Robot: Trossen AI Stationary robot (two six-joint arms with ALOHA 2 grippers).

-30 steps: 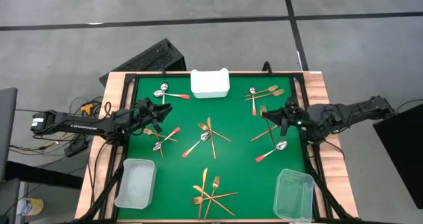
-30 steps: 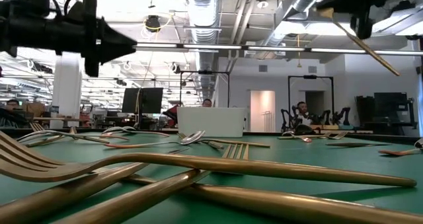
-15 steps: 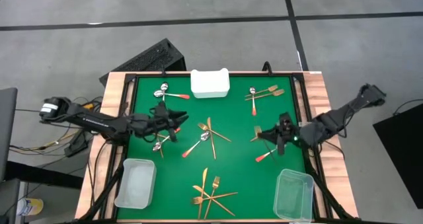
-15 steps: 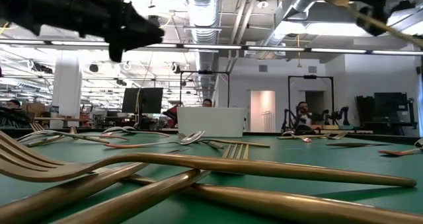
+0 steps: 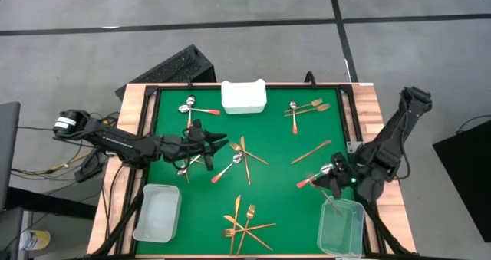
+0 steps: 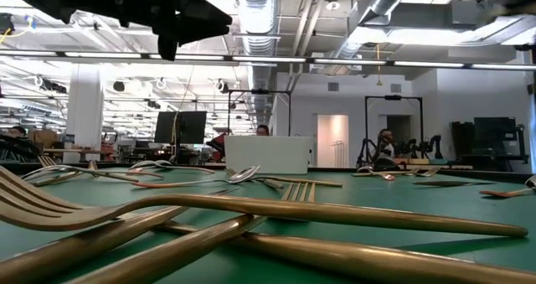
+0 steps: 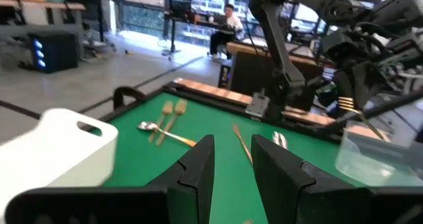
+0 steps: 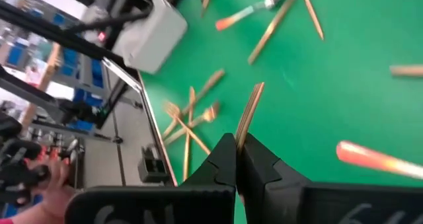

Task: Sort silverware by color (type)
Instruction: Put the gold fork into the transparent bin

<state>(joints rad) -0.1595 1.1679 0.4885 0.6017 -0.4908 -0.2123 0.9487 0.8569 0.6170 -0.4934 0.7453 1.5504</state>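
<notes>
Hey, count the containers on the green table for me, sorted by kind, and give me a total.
Clear plastic bins: 2
White rectangular tray: 1
Total: 3

Left gripper (image 7: 231, 168) parted, empty, over green mat (image 7: 211, 128); white tray (image 7: 63, 148) beside; spoon (image 7: 162, 133) ahead.

Bright overhead light — blurred wrist views
</notes>
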